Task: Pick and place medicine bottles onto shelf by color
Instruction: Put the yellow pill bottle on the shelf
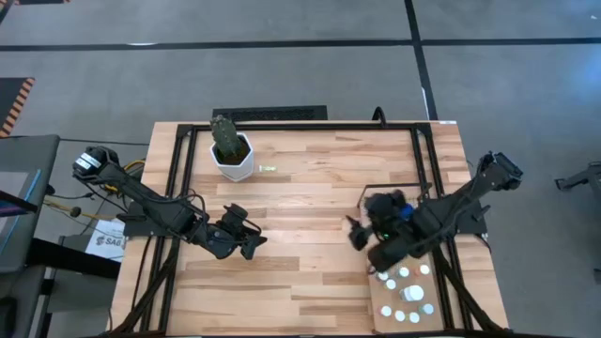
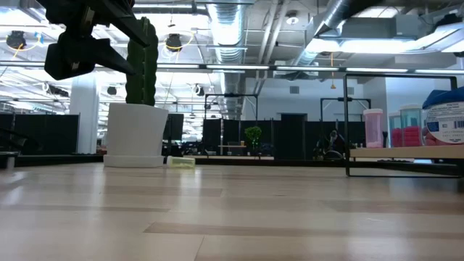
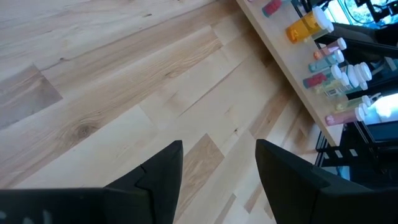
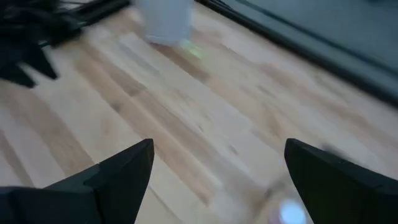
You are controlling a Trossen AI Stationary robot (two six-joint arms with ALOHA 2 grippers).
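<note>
A planked wooden table (image 1: 310, 202) stands on a grey floor, and the low view looks across it into a large hall with ducts and lamps overhead. The shelf (image 1: 387, 310), a pale panel, lies at the table's near right corner, and the bottles (image 1: 406, 293) stand on it in a cluster, mostly white-capped from above; the left wrist view shows them in a row along the panel with orange (image 3: 305, 28), pink and white bodies. A white pot (image 1: 233, 158) with a cactus sits toward the far left of the table, a small yellow-green thing (image 1: 268, 168) just beside it. The left gripper (image 1: 252, 241) hovers over bare wood left of centre, its fingers (image 3: 163, 175) parted and holding nothing. The right gripper (image 1: 356, 232) hangs just beyond the shelf's left edge, fingers (image 4: 127, 167) spread wide and empty.
</note>
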